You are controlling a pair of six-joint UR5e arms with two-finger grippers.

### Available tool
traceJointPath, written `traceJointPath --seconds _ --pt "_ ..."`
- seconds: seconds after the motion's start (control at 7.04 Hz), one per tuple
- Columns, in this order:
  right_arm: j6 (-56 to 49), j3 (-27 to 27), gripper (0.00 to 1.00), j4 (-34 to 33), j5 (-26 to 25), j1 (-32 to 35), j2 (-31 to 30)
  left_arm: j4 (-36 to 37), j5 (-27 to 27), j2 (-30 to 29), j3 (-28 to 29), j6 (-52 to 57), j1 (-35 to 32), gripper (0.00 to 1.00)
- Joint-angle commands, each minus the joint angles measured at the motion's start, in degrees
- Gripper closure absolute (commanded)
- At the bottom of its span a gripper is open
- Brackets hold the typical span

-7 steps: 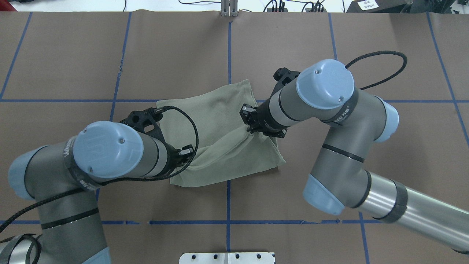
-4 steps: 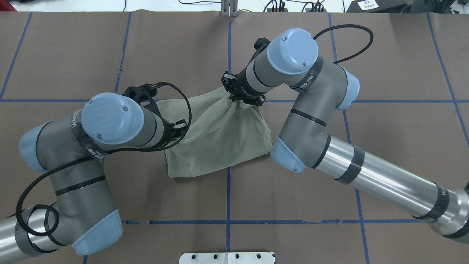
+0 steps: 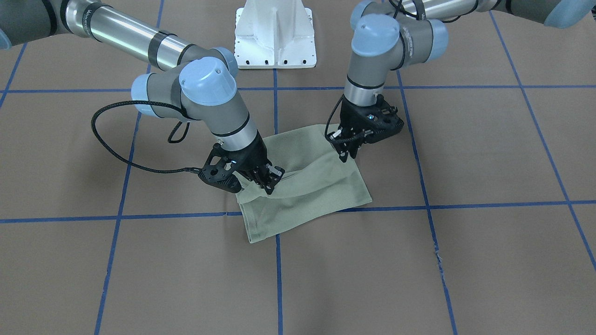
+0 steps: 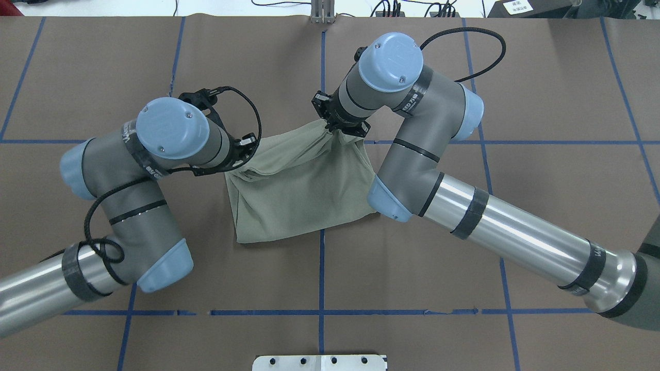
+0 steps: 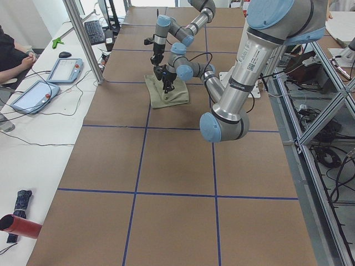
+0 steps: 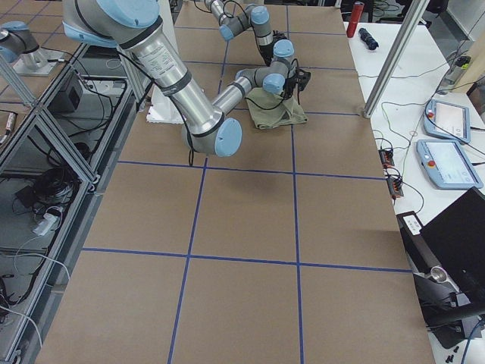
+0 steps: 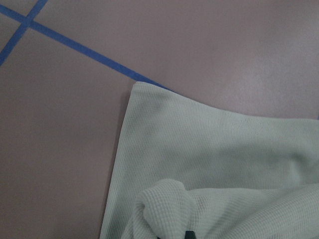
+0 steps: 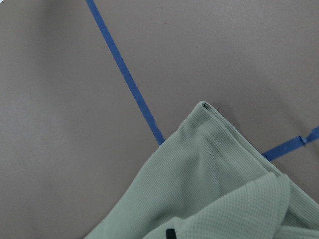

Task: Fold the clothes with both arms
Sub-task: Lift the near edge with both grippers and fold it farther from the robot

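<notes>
Sage knit shirt point(image 3: 316, 190), soft and limp, sags between left gripper point(image 3: 345, 154) and right gripper point(image 3: 269, 185), the right still pinching it, the left letting go.

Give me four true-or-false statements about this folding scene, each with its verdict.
1. Only the right gripper is shut on the shirt. True.
2. The shirt lies spread flat with its sleeves out. False: it is folded into a compact shape, bunched and lifted where it is gripped.
3. The shirt covers part of a blue tape line. True.
4. The shirt rests against the white base pedestal. False: brown table shows between them.
</notes>
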Motion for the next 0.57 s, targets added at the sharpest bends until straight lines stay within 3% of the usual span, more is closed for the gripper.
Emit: traceJointPath --seconds 0.0,0.43 --pt "-0.36 -8.91 0.0 5.03 -4.12 0.32 3.83 -2.74 -0.12 -1.07 6.94 10.63 -7.47 0.0" --pt "-2.54 -8.94 0.0 4.72 -3.96 2.25 4.0 -2.65 -0.21 -1.07 7.04 14.0 -8.2 0.0"
